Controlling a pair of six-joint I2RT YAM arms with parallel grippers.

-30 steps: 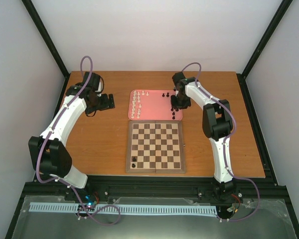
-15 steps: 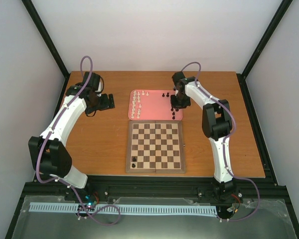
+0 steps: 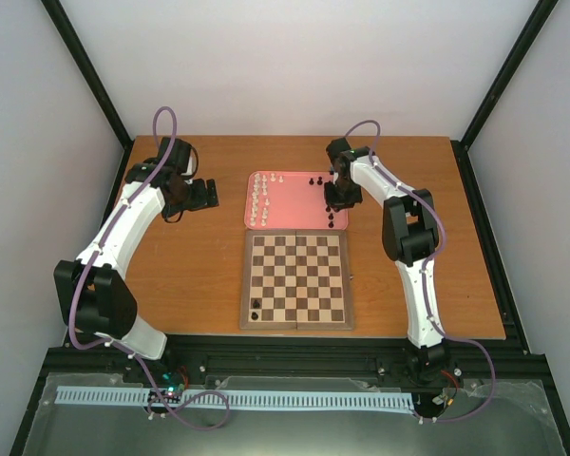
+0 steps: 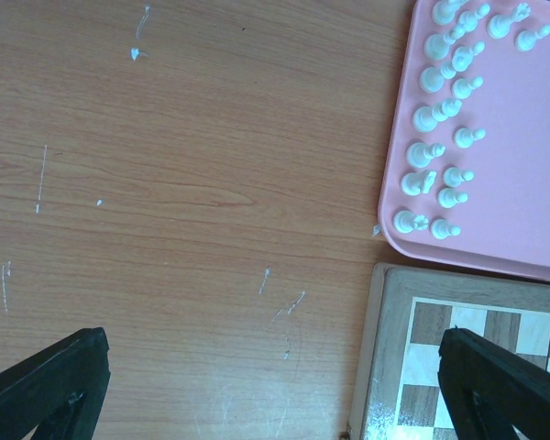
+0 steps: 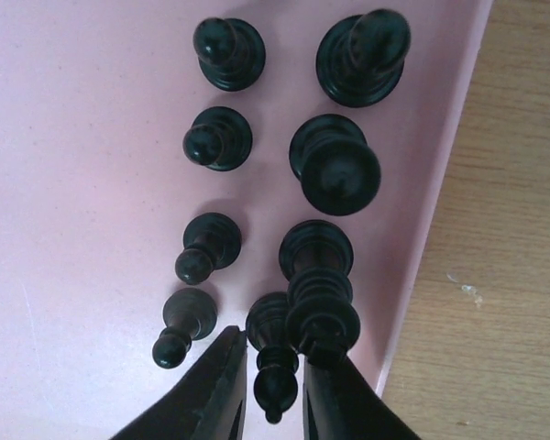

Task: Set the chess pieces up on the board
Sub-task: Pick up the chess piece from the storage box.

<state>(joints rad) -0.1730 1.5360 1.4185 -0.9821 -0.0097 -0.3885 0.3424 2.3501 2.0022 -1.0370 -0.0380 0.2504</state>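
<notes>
Setup is barely begun, judging by the board [image 3: 296,280]; nearly all its squares are bare, and only its near-left corner carries something dark [image 3: 256,306], one black piece or perhaps two, too small in the top view to count.

Everything else sits in the pink tray [image 3: 294,195] that lies just beyond the board's far edge; the white pieces [image 4: 440,137] stand in rough rows at the tray's left end, above the board's far-left corner, and none of them is on a square; the black pieces [image 5: 335,174] cluster at the tray's right end, beyond the board's far-right corner.

The right gripper [image 5: 275,367] is down among the black cluster; its fingers stand close on either side of a small black piece [image 5: 273,394] at the tray's edge, with a taller piece crowding the right finger; I cannot tell whether the fingers are actually pressing on it or only flanking it.

The left gripper [image 4: 270,367] hangs over the bare table [image 3: 199,275] to the left of the board's far-left corner; its fingers are spread wide and hold nothing.

My judgement: the current step is fetching another black piece; almost the whole black set and the entire white set remain to be carried across and placed.
</notes>
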